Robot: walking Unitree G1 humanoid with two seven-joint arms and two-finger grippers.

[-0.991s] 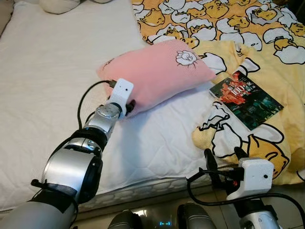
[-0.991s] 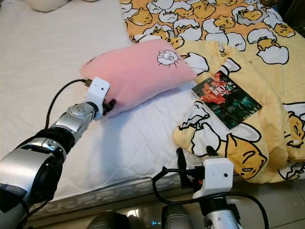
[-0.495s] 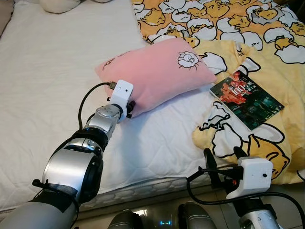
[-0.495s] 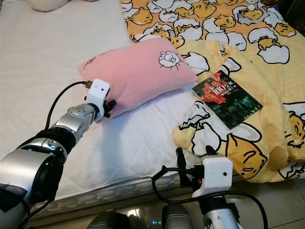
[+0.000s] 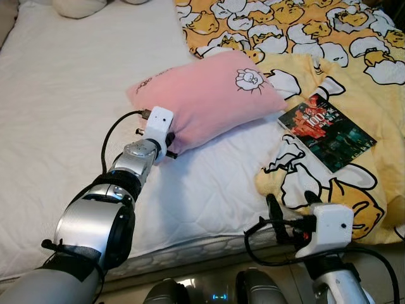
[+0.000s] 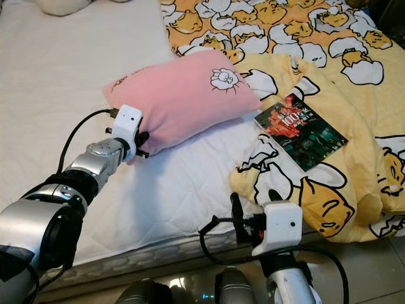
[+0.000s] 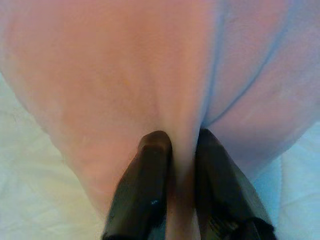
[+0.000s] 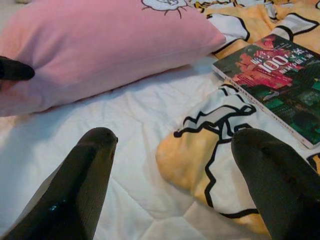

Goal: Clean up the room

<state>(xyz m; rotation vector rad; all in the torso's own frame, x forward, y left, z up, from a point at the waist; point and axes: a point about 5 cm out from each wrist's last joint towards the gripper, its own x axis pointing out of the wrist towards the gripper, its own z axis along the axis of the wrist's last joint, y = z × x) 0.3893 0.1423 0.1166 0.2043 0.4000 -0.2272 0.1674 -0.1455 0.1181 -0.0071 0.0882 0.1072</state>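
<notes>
**Left hand pinches the pink pillow's corner on the bed**

A pink pillow (image 5: 209, 95) with a small cartoon face printed near its far corner lies on the white quilted mattress (image 5: 63, 95), roughly in the middle of the bed. Its right end rests against the edge of a yellow blanket (image 5: 329, 38) patterned with white and yellow cartoon figures, which covers the right side of the bed.

The left arm reaches forward over the mattress, and the left hand (image 7: 181, 150) is clamped on the near-left corner of the pillow. In the left wrist view its two black fingers (image 7: 145, 185) stand close together with a fold of pink fabric squeezed between them.

A book (image 5: 326, 131) with a dark cover and red and white lettering lies flat on the yellow blanket, just right of the pillow and apart from it.

The right hand (image 8: 175, 165) hovers low at the near edge of the bed, in front of a fold of the blanket. Its fingers (image 8: 82, 185) are spread wide and hold nothing. A white soft object (image 5: 79, 6) sits at the far end of the mattress.
</notes>
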